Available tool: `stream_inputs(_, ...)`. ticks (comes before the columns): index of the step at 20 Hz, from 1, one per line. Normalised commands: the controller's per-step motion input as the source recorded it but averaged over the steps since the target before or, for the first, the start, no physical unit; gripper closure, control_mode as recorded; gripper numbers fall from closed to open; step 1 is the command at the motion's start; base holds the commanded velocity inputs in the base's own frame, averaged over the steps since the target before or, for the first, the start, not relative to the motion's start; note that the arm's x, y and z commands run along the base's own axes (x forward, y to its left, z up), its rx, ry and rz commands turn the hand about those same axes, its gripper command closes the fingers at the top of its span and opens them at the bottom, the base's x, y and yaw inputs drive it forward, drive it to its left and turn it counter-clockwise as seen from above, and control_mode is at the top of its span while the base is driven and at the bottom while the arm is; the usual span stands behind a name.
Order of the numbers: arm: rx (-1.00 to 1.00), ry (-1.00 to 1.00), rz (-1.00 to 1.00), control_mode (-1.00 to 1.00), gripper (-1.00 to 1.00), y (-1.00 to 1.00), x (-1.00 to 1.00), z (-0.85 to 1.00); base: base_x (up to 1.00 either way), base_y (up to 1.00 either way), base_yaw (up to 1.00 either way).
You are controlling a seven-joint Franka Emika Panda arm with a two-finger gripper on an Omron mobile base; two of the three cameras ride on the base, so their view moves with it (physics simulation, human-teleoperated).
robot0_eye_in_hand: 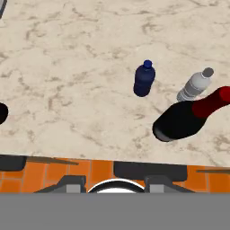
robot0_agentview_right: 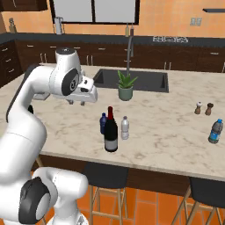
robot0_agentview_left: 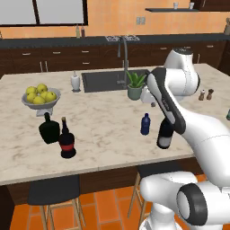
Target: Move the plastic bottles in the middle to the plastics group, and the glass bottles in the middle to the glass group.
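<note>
The small blue bottle point(robot0_agentview_left: 145, 124) point(robot0_agentview_right: 103, 123) point(robot0_eye_in_hand: 144, 79) stands upright mid-counter. Just beside it is the tall dark wine bottle point(robot0_agentview_right: 110, 132) point(robot0_eye_in_hand: 188, 117) with its red foil neck; in the left base view my forearm partly hides the wine bottle point(robot0_agentview_left: 164, 135). The glass group, a squat dark-green flask point(robot0_agentview_left: 48, 129) and a black bottle with a red band point(robot0_agentview_left: 67, 143), stands at the counter's left front. My gripper point(robot0_agentview_right: 75, 103) point(robot0_eye_in_hand: 115, 182) hangs open and empty above the counter, left of the two bottles and well above them.
A clear grey-capped bottle point(robot0_agentview_right: 125, 128) point(robot0_eye_in_hand: 195, 85) stands beside the wine bottle. A blue-labelled water bottle point(robot0_agentview_right: 215, 131) is at the far right. Fruit bowl point(robot0_agentview_left: 39, 99), white dispenser point(robot0_agentview_left: 75, 82), potted plant point(robot0_agentview_right: 125, 86), shakers point(robot0_agentview_right: 203, 108) and the sink point(robot0_agentview_right: 145, 80) lie behind.
</note>
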Motion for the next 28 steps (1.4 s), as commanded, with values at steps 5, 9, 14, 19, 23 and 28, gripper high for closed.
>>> stream_inputs(5,-0.02,-0.02,-0.15,-1.00,-1.00,-0.07,-0.40,-0.06,0.00,0.00,0.00)
stream_inputs(9,0.00,-0.02,-0.21,-1.00,-1.00,-0.55,-0.43,0.00,0.00,0.00,0.00)
stream_inputs(14,0.00,-0.09,-0.06,-1.00,-1.00,-0.56,-0.09,0.00,0.00,0.00,0.00)
stream_inputs(19,-0.02,-0.13,0.00,-1.00,-1.00,-0.19,0.14,-0.04,0.00,0.00,0.00)
stream_inputs(23,-0.11,-0.08,0.00,-1.00,-1.00,-0.05,0.03,-0.02,0.00,0.00,0.00)
stream_inputs(28,-0.05,0.00,0.00,-1.00,-1.00,-0.17,0.06,-0.16,0.00,0.00,0.00)
